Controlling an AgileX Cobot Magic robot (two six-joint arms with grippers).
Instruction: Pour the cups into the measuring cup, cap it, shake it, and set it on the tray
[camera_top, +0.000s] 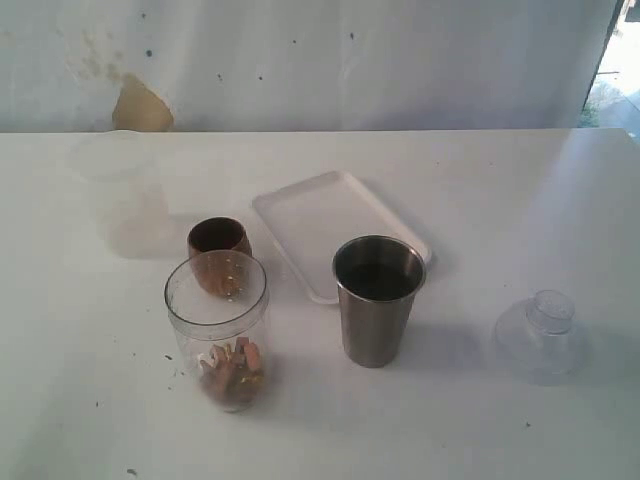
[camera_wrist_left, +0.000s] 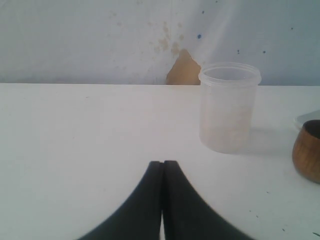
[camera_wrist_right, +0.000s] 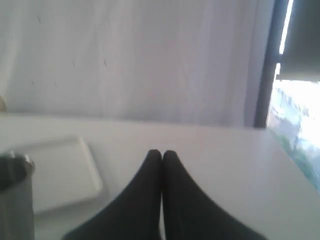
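Observation:
The clear measuring cup (camera_top: 218, 330) stands upright at the front left, with several brown and pale bits at its bottom. Just behind it is the brown wooden cup (camera_top: 218, 245), which also shows as the wooden cup (camera_wrist_left: 307, 150) at the edge of the left wrist view. The steel tumbler (camera_top: 377, 298) stands to the right of the measuring cup, in front of the white tray (camera_top: 340, 228). The tumbler (camera_wrist_right: 15, 195) and tray (camera_wrist_right: 55, 177) show in the right wrist view. My left gripper (camera_wrist_left: 163, 162) and right gripper (camera_wrist_right: 161, 152) are both shut and empty; neither shows in the exterior view.
A frosted translucent beaker (camera_top: 118, 190) stands at the back left of the white table; it is the beaker (camera_wrist_left: 229, 107) ahead of the left gripper. A clear domed lid (camera_top: 545, 335) lies at the front right. A white wall backs the table.

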